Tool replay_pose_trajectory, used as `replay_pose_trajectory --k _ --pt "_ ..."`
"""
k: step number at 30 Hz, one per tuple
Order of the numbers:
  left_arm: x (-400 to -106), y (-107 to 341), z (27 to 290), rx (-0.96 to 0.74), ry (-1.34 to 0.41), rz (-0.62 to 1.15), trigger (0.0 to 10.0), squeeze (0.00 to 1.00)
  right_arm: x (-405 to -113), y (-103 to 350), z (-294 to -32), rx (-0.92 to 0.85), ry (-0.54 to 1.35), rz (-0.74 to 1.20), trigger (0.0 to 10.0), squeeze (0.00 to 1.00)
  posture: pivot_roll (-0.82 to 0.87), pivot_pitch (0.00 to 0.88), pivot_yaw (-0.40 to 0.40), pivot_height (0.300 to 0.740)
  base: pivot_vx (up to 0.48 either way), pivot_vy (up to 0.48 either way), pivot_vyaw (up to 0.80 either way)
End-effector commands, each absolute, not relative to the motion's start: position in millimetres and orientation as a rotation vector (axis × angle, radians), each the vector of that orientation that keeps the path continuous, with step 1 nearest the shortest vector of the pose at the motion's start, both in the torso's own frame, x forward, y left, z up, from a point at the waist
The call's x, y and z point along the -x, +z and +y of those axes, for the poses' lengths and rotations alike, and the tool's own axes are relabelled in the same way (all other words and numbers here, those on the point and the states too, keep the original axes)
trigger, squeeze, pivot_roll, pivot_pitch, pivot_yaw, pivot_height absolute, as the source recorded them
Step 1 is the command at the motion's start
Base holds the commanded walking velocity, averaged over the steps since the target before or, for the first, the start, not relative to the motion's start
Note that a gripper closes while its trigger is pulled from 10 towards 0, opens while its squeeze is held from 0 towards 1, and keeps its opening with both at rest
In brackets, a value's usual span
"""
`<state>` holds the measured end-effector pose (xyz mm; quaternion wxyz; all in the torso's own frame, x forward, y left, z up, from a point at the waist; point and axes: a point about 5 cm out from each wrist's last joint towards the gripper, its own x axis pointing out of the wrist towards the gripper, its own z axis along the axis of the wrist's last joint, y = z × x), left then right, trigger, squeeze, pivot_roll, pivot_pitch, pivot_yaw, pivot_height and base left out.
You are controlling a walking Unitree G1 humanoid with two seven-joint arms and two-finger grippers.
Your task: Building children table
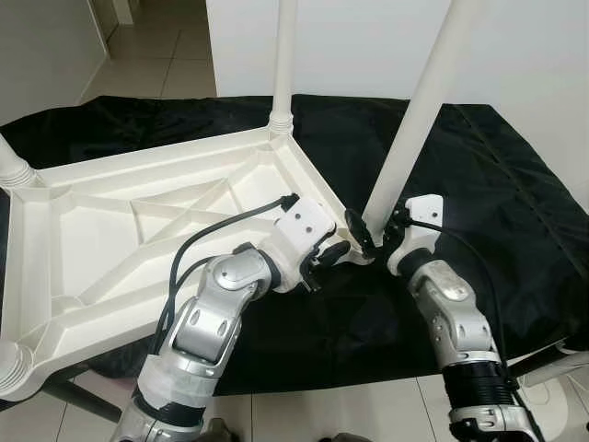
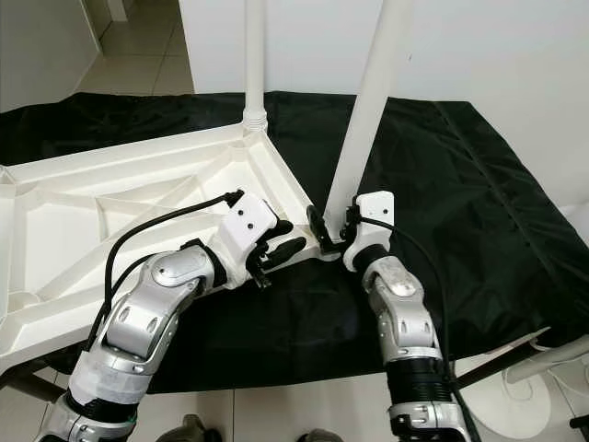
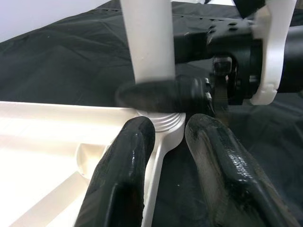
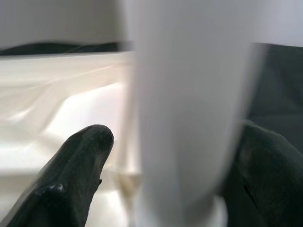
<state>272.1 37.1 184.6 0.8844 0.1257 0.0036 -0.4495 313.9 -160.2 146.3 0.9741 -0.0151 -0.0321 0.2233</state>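
A white plastic table top (image 1: 92,230) lies upside down on a black cloth. A long white leg (image 1: 419,110) stands tilted in the socket at its near right corner. My right gripper (image 1: 377,230) is open around the base of this leg, one black finger on each side; in the right wrist view the leg (image 4: 184,94) sits between the fingers (image 4: 80,156). My left gripper (image 1: 329,258) sits just left of that corner. Its fingers (image 3: 125,165) straddle the table top's thin rim (image 3: 158,161) below the ribbed socket, not shut on the rim.
Other white legs stand in their sockets at the far corner (image 1: 283,64), the left corner (image 1: 14,170) and the near left corner (image 1: 11,364). The black cloth (image 1: 488,184) stretches to the right. A white wall rises behind and tiled floor (image 1: 156,55) lies at the back left.
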Motion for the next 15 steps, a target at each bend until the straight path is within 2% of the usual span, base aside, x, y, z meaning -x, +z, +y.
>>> replay_pose_trajectory --k 1,7,15 --pt "-273.0 186.6 36.3 -0.256 -0.899 0.000 10.0 0.00 -315.5 146.4 -157.7 0.045 0.538 -0.066 10.0 0.00 -0.04 0.000 -0.009 0.740 0.000 0.000 0.00" --pt "-270.3 194.0 33.7 -0.259 -0.953 -0.026 10.0 0.00 -325.2 148.1 -163.3 0.129 0.702 -0.029 10.0 0.00 -0.02 0.000 -0.010 0.740 0.000 0.000 0.00" --pt "-269.6 197.5 34.0 -0.260 -0.969 -0.035 10.0 0.00 -333.0 152.6 -167.0 0.175 0.768 -0.023 10.0 0.00 -0.02 0.000 -0.008 0.740 0.000 0.000 0.00"
